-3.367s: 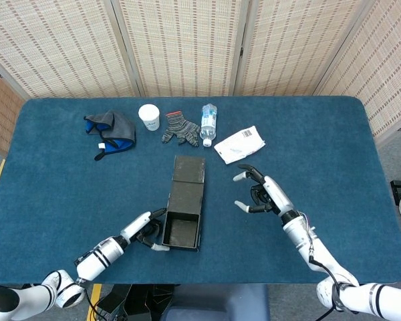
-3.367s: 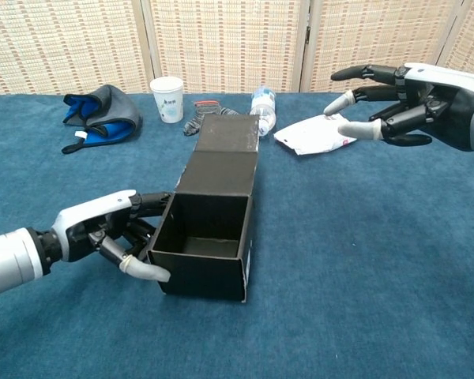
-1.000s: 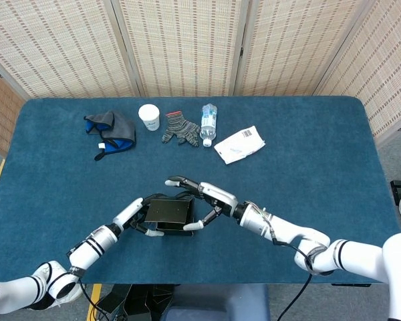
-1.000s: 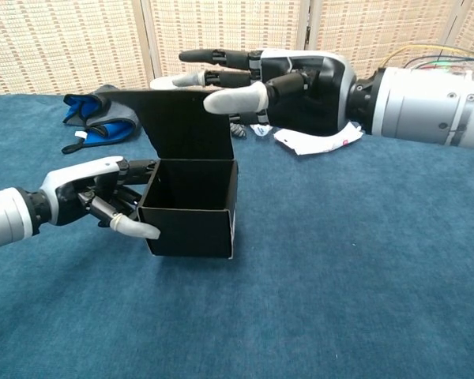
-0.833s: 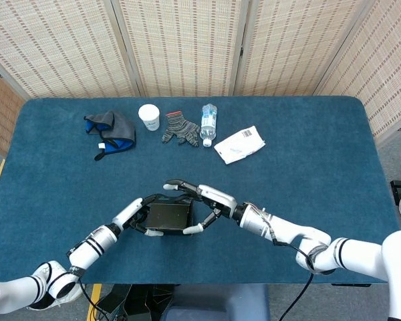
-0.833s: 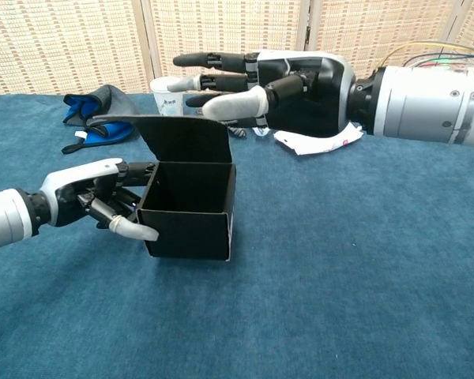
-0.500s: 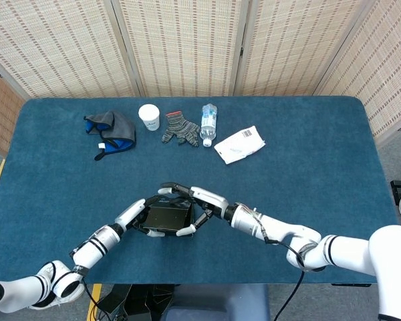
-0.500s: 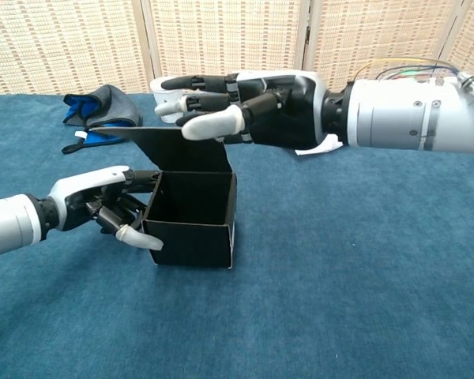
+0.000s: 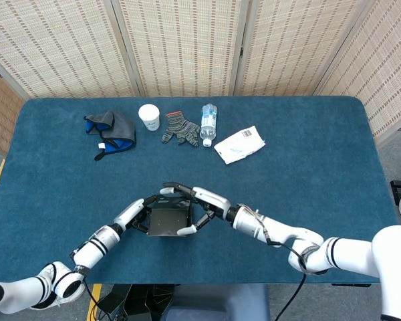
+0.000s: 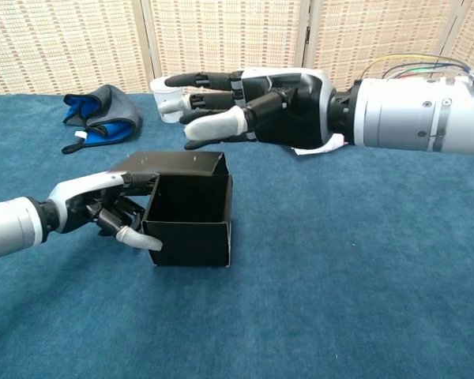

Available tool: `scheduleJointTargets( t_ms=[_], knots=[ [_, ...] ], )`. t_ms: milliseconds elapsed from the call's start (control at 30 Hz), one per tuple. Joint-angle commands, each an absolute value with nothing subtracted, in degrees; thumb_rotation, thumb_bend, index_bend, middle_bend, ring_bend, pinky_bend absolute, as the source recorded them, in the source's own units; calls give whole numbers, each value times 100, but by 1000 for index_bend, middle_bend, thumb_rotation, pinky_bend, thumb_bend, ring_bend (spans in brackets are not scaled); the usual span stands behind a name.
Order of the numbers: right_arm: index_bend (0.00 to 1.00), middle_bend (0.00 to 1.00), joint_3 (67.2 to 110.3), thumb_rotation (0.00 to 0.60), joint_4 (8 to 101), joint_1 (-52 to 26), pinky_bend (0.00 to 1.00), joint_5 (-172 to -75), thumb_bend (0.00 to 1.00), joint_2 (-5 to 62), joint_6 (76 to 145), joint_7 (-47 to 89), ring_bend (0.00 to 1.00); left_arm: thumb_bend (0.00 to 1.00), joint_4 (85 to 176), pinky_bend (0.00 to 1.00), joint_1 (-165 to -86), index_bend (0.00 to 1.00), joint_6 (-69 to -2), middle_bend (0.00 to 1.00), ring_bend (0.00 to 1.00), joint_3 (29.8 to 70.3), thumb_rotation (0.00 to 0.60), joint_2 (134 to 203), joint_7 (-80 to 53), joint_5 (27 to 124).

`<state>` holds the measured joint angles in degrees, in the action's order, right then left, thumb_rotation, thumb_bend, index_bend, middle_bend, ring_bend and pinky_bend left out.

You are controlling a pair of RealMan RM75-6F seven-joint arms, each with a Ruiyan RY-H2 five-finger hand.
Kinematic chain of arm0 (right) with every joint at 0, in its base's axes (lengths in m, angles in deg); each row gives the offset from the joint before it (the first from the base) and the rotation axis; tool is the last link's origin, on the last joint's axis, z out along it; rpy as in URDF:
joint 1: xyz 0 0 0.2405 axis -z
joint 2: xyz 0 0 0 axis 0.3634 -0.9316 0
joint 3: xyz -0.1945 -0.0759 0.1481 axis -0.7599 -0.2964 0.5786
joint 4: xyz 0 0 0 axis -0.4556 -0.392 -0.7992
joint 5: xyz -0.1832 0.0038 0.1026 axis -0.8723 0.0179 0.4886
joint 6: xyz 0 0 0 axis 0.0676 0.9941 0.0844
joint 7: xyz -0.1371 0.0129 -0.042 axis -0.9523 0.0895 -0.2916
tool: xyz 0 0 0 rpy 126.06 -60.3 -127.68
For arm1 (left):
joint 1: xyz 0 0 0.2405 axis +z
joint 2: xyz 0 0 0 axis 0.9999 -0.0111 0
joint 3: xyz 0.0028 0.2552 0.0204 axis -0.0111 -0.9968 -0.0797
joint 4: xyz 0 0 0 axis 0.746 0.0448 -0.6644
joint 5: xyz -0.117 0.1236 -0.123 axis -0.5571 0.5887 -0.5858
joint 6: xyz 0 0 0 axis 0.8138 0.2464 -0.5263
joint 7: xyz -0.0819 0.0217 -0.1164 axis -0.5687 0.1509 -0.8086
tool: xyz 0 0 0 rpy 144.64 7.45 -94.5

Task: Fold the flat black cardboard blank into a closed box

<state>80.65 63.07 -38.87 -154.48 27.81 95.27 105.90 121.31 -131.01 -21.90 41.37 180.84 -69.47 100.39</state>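
Box (image 10: 191, 213) is sitting on the blue table (image 10: 363, 300), just under the right hand (image 10: 253, 106) and right beside the left hand (image 10: 103, 207). It is already standing up with four black walls, and the open top is showing a dark hollow inside.

Its lid flap (image 10: 170, 163) is hanging off the far top edge. The flap is still open, and its near edge looks like it is not tucked in yet.

The left hand is reaching in from the box's left side. Its fingers (image 10: 134, 237) are curling around the left wall, and they are touching it and steadying it.

The right hand is hovering above the flap with its fingers apart and stretched out over the box. It is holding nothing, and the chest view shows a small gap between the hand and the flap.

So the flap is straight below the right hand, which is the closer hand to it. Pressing down and toward the robot would probably close the lid while the left hand is bracing the box.
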Motion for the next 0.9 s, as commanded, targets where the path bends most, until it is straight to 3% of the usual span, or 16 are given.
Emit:
scheduleJointTargets(
  t_ms=[33,200,367,600,900],
  knots=[
    [0,84,8163,600,6362,-3922,152,-15159,0,2841,9300,10286,31,113,12181,888,-13089,203,-2171,328,674,4151,600,18065,-6814,10016],
    [0,118,8300,600,6448,-3982,192,-14739,0,2940,8957,9437,55,112,12277,888,-13068,161,-2105,305,666,4197,600,18042,-6575,9907],
    [0,165,8547,600,6807,-4027,245,-13835,0,3015,8666,7430,88,112,12544,870,-12948,77,-2196,233,664,4260,600,17924,-5728,9716],
    [42,204,8660,600,7348,-4028,287,-12318,0,3127,8806,5015,118,112,13024,869,-12811,56,-2189,212,664,4411,600,17769,-5211,9391],
    [98,220,8614,600,7867,-4119,296,-11300,0,3242,9315,2973,122,113,13094,869,-12817,56,-2064,212,663,4525,600,17812,-5012,9301]
  ],
)
